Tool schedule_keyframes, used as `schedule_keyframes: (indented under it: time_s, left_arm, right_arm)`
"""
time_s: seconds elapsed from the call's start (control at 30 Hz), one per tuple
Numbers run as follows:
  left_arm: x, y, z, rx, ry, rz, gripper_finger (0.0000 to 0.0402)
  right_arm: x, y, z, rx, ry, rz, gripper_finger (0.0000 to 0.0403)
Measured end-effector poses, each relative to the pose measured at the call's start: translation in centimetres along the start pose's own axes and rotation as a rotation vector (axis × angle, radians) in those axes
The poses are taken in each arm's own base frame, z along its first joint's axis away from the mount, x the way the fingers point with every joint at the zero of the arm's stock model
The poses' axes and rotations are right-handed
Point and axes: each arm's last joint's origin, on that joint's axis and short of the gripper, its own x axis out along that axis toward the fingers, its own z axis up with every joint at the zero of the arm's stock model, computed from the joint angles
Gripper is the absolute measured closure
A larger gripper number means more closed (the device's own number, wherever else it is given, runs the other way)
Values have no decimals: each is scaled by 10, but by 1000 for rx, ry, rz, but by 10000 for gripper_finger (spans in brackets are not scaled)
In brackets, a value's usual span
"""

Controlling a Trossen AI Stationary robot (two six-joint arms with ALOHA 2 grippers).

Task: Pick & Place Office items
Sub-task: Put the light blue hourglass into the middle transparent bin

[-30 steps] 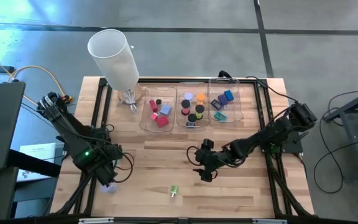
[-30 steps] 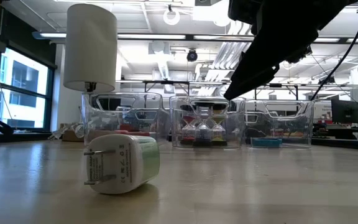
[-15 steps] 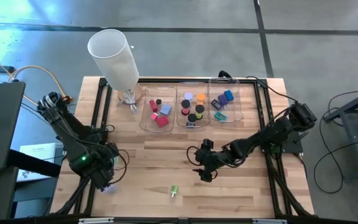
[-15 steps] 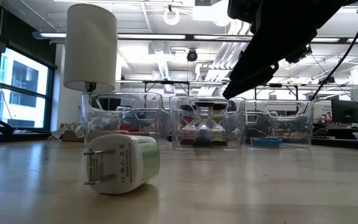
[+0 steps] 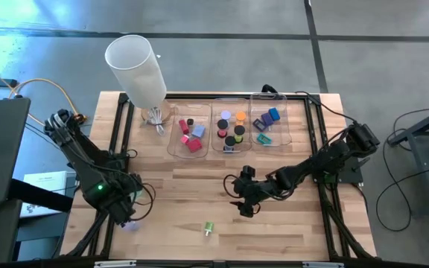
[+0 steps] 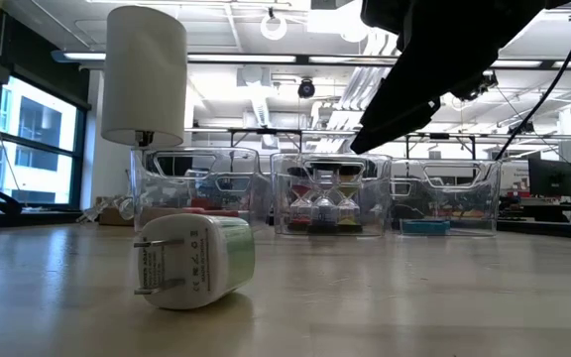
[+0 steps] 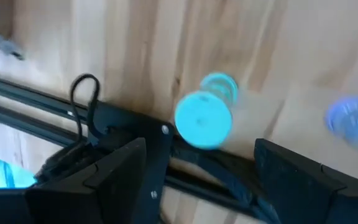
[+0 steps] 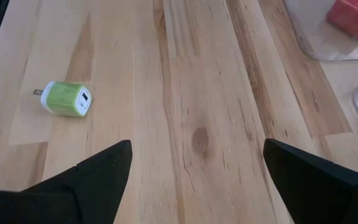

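Observation:
My left gripper (image 5: 126,211) stands open at the table's near left corner, pointing down. In its wrist view, a teal cap (image 7: 204,119) stands on the wood between the spread fingers (image 7: 199,152), apart from both. A lavender piece (image 7: 348,116) lies beside it (image 5: 130,225). A green-and-white charger plug (image 5: 208,228) lies on its side near the front edge (image 6: 191,261). My right gripper (image 5: 243,206) hangs open over the table's middle (image 8: 196,146), the plug (image 8: 66,98) ahead of it.
Three clear trays (image 5: 176,146) (image 5: 213,141) (image 5: 286,138) with several coloured pieces stand in a row at the far side. A big white cylinder (image 5: 135,68) rises at the far left. The black frame rail (image 7: 55,106) runs under the left gripper.
My left gripper has edged a little toward the table's left edge and rolled slightly about its wrist. It stays open.

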Motion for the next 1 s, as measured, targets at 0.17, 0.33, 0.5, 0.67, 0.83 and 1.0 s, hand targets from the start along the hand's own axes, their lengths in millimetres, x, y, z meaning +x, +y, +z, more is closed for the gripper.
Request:
schedule_keyframes:
  time_s: [0.17,0.33,0.5,0.67,0.83,1.0]
  left_arm:
    - [-8,14,-2,46,9,-79,110]
    - [-17,23,-3,109,-93,-192,110]
    - [-15,28,-6,100,-101,-201,110]
    - [-3,27,-8,73,-70,-166,110]
    - [9,26,-10,73,-25,-147,110]
    - [15,25,-11,85,-40,-170,110]
  right_arm:
    - [0,0,0,0,0,0,50]
    - [0,0,0,0,0,0,50]
    - [0,0,0,-2,4,-2,50]
    - [0,0,-1,-2,7,0,50]
    - [0,0,-1,-3,10,-1,50]
    - [0,0,-1,-3,10,-1,50]
